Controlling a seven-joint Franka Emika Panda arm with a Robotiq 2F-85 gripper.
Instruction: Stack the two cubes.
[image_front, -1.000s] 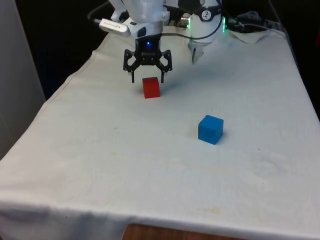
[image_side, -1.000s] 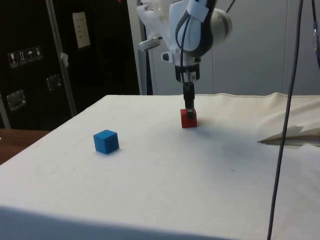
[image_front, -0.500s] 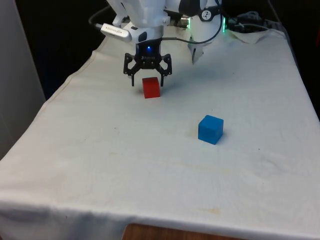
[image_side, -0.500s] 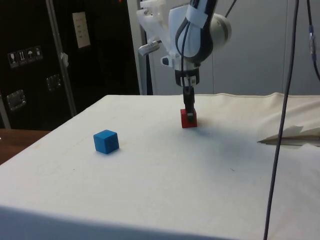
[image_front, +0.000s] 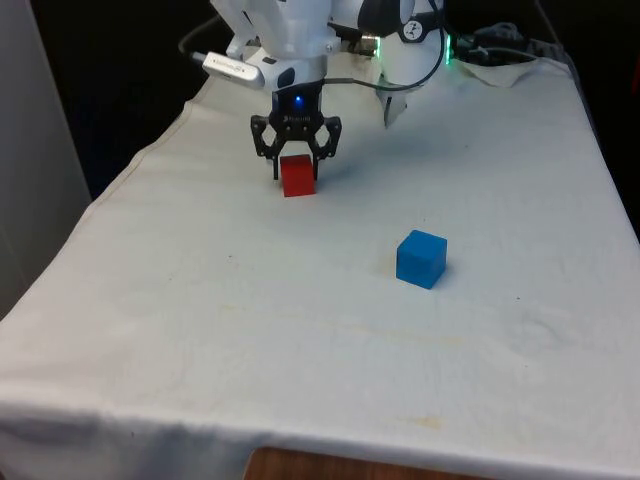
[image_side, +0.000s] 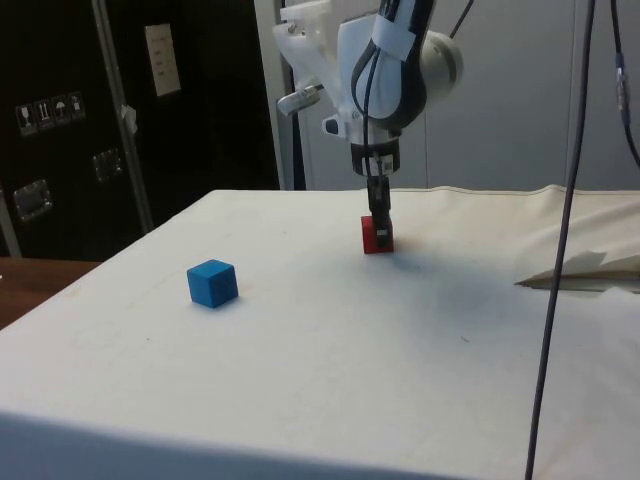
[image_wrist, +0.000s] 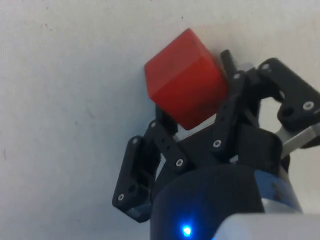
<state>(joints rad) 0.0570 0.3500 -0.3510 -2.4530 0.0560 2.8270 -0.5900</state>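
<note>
A red cube (image_front: 297, 179) sits on the white cloth near the table's far end, towards the front view's left. My gripper (image_front: 297, 170) is down over it, one black finger on each side of the cube, still closing on it. From the side, the gripper (image_side: 380, 226) reaches down to the red cube (image_side: 371, 238), which rests on the cloth. Seen from the wrist, the red cube (image_wrist: 185, 77) is between the fingers (image_wrist: 231, 95). A blue cube (image_front: 421, 259) stands alone nearer the middle, towards the front view's right, well apart from the gripper; from the side, the blue cube (image_side: 212, 283) is closer to the camera.
The table's cloth edge (image_front: 150, 150) runs well away from the red cube on the front view's left. A crumpled fold of cloth (image_side: 580, 268) lies at the side view's right. A dark cable (image_side: 560, 250) hangs in front of the side camera.
The gripper has come down around the red cube and its fingers are closing from wide open towards the cube's sides. The cube shifted slightly towards the front view's left. The blue cube stayed put.
</note>
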